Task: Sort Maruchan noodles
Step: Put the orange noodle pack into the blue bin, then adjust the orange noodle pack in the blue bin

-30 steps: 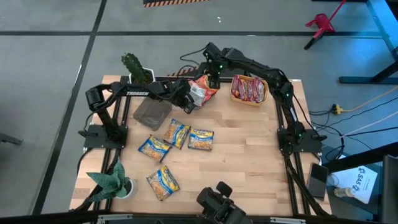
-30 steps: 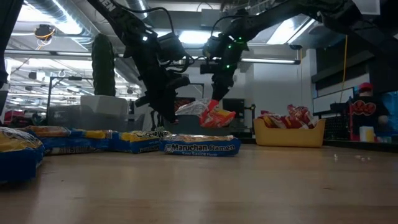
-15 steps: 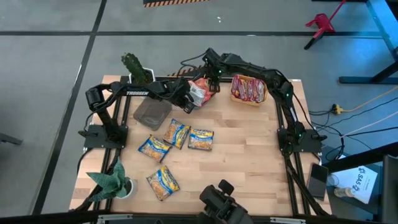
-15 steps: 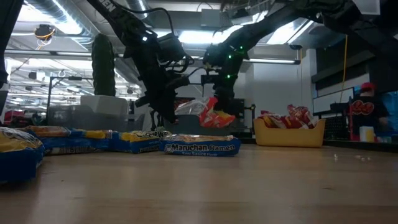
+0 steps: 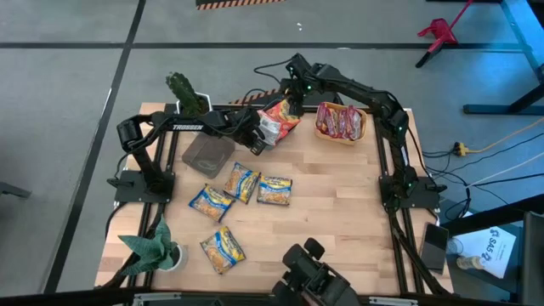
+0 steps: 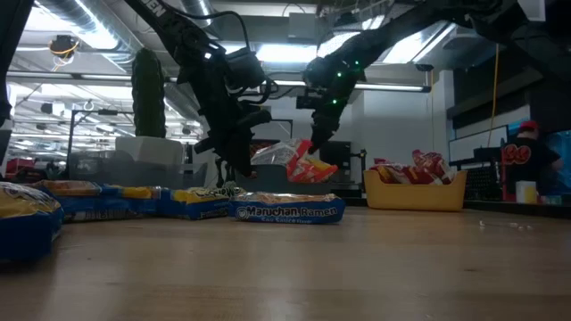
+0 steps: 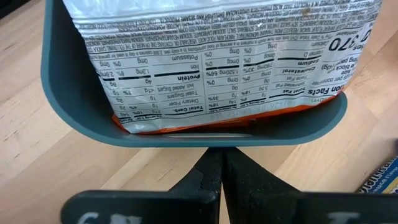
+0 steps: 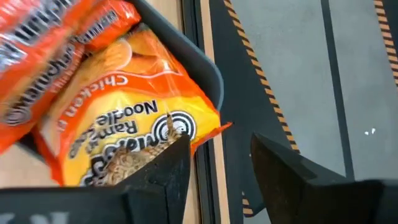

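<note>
A teal bin [image 7: 62, 93] near the far edge holds orange-yellow Maruchan noodle packets [image 5: 279, 117]. One lies back up, showing its nutrition table [image 7: 211, 62], and one lies face up [image 8: 124, 124]. My left gripper [image 7: 221, 155] is shut, its tips at the bin's near wall. My right gripper [image 8: 217, 162] hovers open above the bin's far corner [image 8: 208, 68] with nothing between its fingers. Several blue-and-yellow packets [image 5: 242, 181] lie flat on the table. My left gripper's shut fingertips [image 7: 219, 163] stand right against the outer face of the teal bin's near wall [image 7: 217, 138], slanting down from the table's left. I cannot tell whether they touch it.
A yellow bin [image 5: 364, 127] of red packets stands at the far right, and a grey bin [image 5: 206, 153] sits left of my left gripper. A cactus [image 5: 185, 92] stands at the far left corner and a leafy plant [image 5: 153, 246] at the near left. The table's middle right is bare wood.
My right gripper has drawn back from over the teal bin toward the table's far edge, staying open. The packets in the bin lie as they did.
</note>
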You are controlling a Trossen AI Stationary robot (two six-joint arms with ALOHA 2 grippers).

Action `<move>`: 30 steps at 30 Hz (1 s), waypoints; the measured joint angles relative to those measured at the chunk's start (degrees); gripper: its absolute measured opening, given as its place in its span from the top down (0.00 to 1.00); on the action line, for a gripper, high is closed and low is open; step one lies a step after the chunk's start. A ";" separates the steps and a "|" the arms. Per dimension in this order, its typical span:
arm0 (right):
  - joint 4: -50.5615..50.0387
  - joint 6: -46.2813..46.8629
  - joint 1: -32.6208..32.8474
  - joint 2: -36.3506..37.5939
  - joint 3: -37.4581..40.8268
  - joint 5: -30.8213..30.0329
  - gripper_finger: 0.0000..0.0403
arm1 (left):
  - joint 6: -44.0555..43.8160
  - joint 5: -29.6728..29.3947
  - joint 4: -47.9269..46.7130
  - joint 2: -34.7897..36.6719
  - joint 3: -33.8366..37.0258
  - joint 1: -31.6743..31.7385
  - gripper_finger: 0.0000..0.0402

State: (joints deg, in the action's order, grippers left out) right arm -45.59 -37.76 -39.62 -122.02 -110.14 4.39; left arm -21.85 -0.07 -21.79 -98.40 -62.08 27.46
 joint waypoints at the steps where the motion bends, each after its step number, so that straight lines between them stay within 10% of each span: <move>1: 1.26 0.02 -0.28 -0.04 0.82 -0.51 0.61 | 0.00 -0.01 -0.01 0.00 0.00 0.00 1.00; 23: 5.06 1.67 -0.70 5.44 5.14 3.21 0.61 | 2.80 1.30 0.04 0.01 0.01 0.02 1.00; 30: 4.33 -3.55 1.83 6.93 6.53 14.54 0.61 | 2.66 7.74 1.13 3.88 0.11 -0.48 1.00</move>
State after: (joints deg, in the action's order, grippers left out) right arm -41.26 -41.31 -37.79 -115.09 -103.61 18.93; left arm -19.19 7.68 -20.66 -94.52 -61.98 26.98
